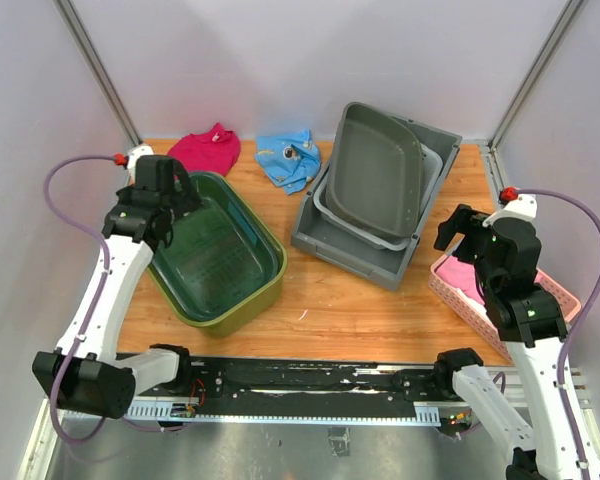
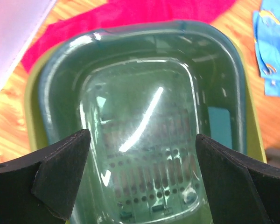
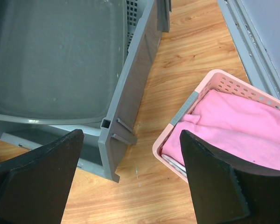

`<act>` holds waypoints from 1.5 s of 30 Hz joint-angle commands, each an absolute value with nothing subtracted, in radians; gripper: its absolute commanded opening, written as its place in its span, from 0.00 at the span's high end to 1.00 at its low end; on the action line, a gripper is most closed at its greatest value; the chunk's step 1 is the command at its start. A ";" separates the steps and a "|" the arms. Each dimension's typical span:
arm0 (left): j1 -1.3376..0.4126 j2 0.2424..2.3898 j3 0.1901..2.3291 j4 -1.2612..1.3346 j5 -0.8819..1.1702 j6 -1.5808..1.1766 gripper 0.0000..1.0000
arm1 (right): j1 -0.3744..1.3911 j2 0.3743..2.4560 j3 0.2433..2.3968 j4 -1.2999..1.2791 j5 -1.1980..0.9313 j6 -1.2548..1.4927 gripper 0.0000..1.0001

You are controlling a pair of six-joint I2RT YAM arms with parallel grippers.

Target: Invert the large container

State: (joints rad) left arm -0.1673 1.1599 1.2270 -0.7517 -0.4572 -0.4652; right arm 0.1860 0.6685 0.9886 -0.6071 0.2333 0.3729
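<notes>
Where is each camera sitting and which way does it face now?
Top external: high behind the robot, looking down on the wooden table; left arm and right arm show.
Left wrist: above the dark green plastic tub, looking in; left gripper open.
Right wrist: down at the grey plastic crate and pink perforated basket; right gripper open.
Shared: top external shows tub, crate, basket.

- Wood-grain table (image 1: 330, 305), orange-brown, fills the middle of the top view.
- Plain pale lilac-white walls (image 1: 280, 60) at the back, L & R.
- Two grey metal posts (image 1: 98, 70) slant up from the rear corners.
- Black rail (image 1: 310, 378) w/ a silver track runs along the table's near edge.
- Brushed metal sheet (image 1: 280, 450) lies below the rail.
- Light is even, w/ only faint shadows on the wood.
</notes>
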 commanded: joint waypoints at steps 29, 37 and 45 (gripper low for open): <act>-0.279 1.393 1.201 -0.382 -0.047 -0.660 0.01 | 0.206 0.716 0.963 -0.567 0.097 0.322 0.12; -0.278 1.587 1.297 -0.239 0.208 -0.488 0.01 | 0.206 0.677 0.954 -0.610 0.130 0.305 0.12; -0.278 1.738 1.498 -0.303 0.435 -0.269 0.01 | 0.207 0.681 0.944 -0.632 0.105 0.351 0.12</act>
State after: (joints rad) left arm -0.2729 1.6985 1.3933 -0.3195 0.2661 -0.4252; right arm 0.1860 0.6853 0.9474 -0.6109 0.1078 0.3302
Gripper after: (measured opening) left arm 0.991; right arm 0.877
